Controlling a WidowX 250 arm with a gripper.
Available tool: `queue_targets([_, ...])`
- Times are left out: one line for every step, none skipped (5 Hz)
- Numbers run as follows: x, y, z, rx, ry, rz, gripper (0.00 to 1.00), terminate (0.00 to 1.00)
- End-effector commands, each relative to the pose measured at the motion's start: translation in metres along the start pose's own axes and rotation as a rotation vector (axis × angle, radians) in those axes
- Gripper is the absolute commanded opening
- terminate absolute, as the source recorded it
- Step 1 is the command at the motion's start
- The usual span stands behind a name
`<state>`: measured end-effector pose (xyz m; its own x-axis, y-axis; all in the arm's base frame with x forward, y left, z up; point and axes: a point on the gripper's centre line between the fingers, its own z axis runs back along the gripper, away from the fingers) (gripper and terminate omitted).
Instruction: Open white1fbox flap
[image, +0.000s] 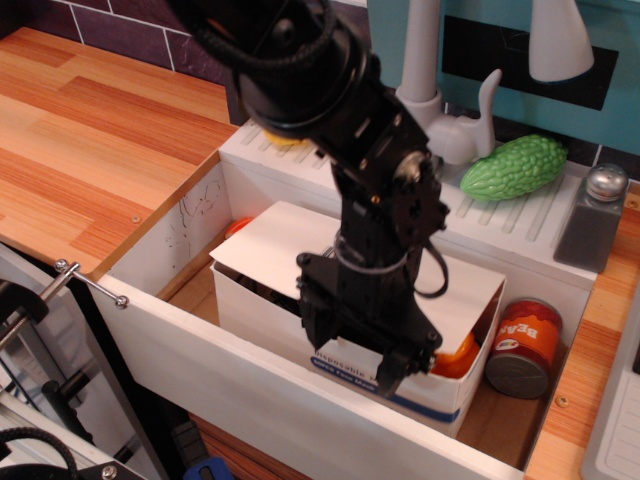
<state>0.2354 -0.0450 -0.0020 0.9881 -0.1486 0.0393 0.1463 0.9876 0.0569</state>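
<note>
In the lower centre of the frame the black end effector (385, 355), its grip state hidden, presses at the front edge of the rectangular white cardboard box (440, 395), whose thin white cardboard flap (280, 245) looks barely lifted, so most opening remains.

Single close view, high front-left

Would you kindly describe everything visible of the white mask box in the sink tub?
The white1fbox is a rectangular white cardboard box with a blue stripe and partly hidden print low on its near long side. It sits inside the white tub, beside an orange can. Its flap, a plain white panel, lies nearly flat, raised a little at the left. The black gripper hangs over its near edge; contact is unclear. Orange contents show at the right end.
</note>
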Motion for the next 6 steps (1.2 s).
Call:
queue_targets([0.041,-0.003,0.039,0.026,-0.037,-0.023,1.00,0.00])
queue_targets([0.056,0.003,0.049,0.046,-0.042,-0.066,1.00,0.00])
queue_targets([0.043,0.019,0.048,0.073,-0.046,-0.103,1.00,0.00])
queue_targets([0.048,0.022,0.052,0.100,-0.065,-0.136,1.00,0.00])
queue_targets([0.059,0.027,0.056,0.128,-0.101,-0.177,1.00,0.00])
queue_targets([0.078,0.034,0.061,0.149,-0.134,-0.220,1.00,0.00])
